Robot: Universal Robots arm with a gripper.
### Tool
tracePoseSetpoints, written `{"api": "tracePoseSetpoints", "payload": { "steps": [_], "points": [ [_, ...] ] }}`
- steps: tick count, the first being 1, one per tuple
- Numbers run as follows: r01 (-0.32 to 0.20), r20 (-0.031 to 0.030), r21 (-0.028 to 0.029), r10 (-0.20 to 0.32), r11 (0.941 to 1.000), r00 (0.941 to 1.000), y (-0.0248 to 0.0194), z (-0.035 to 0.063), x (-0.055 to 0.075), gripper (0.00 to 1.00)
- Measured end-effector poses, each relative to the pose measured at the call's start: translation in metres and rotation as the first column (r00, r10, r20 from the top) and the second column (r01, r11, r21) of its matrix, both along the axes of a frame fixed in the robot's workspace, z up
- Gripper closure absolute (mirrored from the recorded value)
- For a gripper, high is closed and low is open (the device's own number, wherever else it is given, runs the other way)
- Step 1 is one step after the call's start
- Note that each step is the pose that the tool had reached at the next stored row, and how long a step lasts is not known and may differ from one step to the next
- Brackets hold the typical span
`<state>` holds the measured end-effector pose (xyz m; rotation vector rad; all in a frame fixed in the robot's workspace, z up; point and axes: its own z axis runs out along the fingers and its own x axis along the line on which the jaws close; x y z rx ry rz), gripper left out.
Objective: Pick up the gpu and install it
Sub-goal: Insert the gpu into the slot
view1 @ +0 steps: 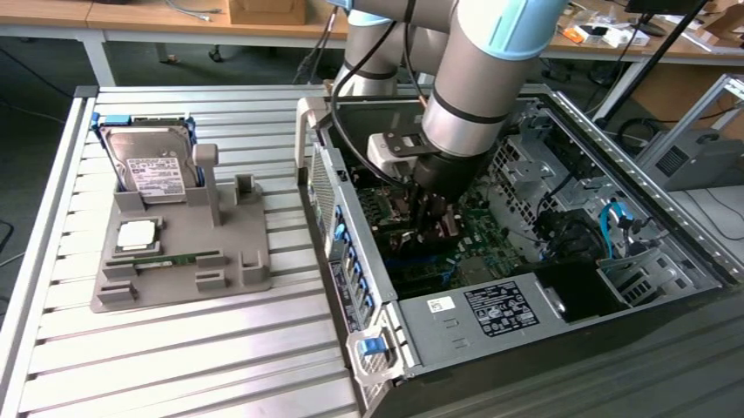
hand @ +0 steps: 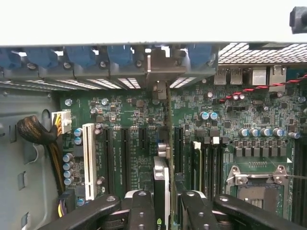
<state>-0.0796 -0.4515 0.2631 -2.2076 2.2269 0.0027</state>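
The gpu (hand: 162,178) appears edge-on as a thin dark strip with a silvery edge. It runs from between my fingers toward its metal bracket (hand: 160,72) at the case's rear slot openings. My gripper (hand: 165,203) is shut on it, one black finger (hand: 141,211) on each side. The card stands upright over the green motherboard (hand: 129,115), in line with the black expansion slots. Whether it sits in a slot I cannot tell. In the exterior view my gripper (view1: 428,228) reaches down inside the open computer case (view1: 500,313).
A white slot (hand: 88,160), a cable bundle (hand: 38,134), memory slots and the CPU socket (hand: 256,179) flank the card. Blue latches (hand: 81,55) line the rear wall. On the slatted table, a grey holder (view1: 174,270) carries a hard drive (view1: 157,170) and a green memory stick (view1: 174,259).
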Motion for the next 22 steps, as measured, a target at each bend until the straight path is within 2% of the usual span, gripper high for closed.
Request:
{"api": "tracePoseSetpoints", "payload": {
  "steps": [4,13,22],
  "points": [
    [0.001,0.0029,-0.0001,-0.001,1.0,1.0,0.0,0.0038,-0.0005,0.73],
    [0.018,0.0029,-0.0003,-0.018,0.9998,0.9998,-0.003,0.0039,-0.0006,0.73],
    [0.022,0.003,-0.0003,-0.022,0.9998,0.9998,-0.0036,0.0012,-0.0006,0.73]
  ]
}}
